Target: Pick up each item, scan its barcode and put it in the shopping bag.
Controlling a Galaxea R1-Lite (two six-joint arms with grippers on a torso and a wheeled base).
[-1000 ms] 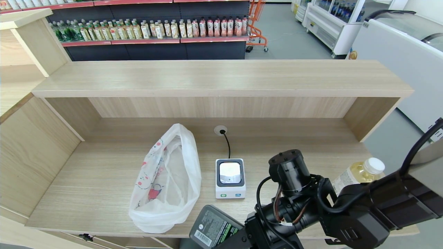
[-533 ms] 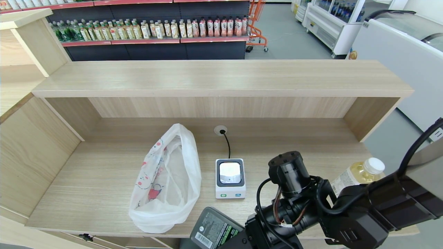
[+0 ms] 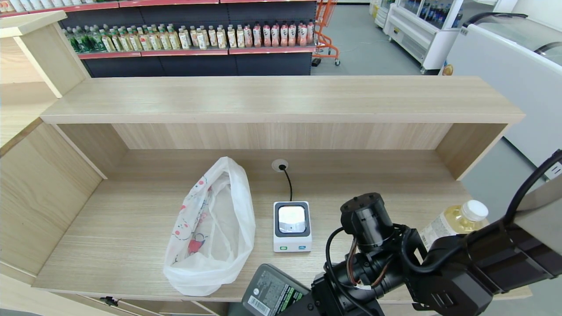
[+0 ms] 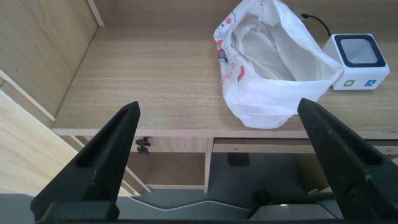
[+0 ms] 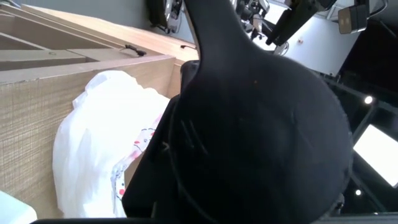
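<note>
While R gripper [image 3: 308, 303] grips the dark pack [image 3: 273, 290] at front edge of counter [image 3: 127, 228] w/ barcode [image 3: 257, 303] up, scanner [image 3: 292, 226] sits just beyond it, window up too; L gripper [image 4: 219, 111] wide open, empty.

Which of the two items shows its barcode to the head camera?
The dark pack at the counter's front edge: a white barcode label shows on its upper face. The white-capped yellow bottle shows a label but no barcode.

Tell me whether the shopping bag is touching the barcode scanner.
Apart. The head view shows a strip of bare counter between the shopping bag and the barcode scanner.
</note>
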